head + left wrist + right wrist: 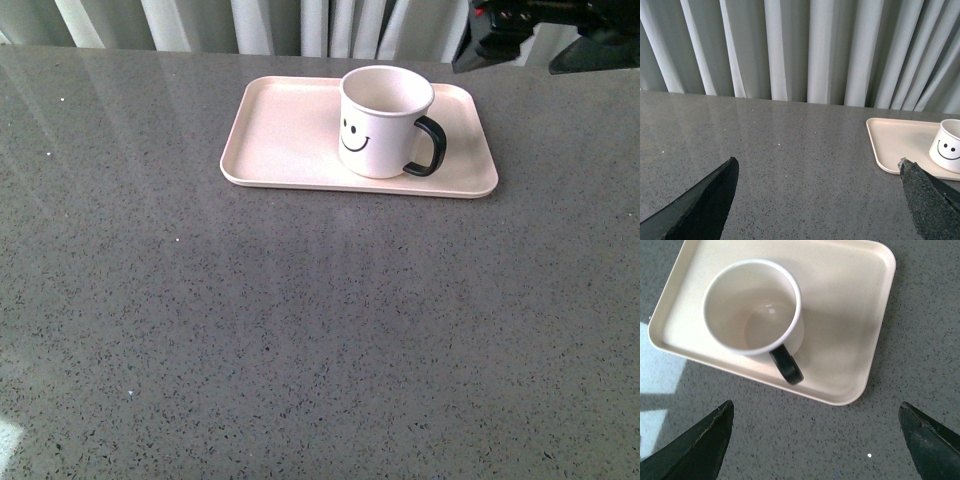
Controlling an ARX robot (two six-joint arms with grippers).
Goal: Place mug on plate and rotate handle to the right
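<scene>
Since the mug [385, 122] is set on the plate [280, 130], handle [428, 147] turned right, nothing is judged left; the left gripper [817, 162] and right gripper [816, 404] are spread wide, empty.

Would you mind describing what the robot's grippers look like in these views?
Both the left gripper and right gripper have black jaws with a grainy, speckled surface, wedge-shaped and tapering to blunt points. No markings or cables show on them. The front view shows only a black part of the right arm.
</scene>
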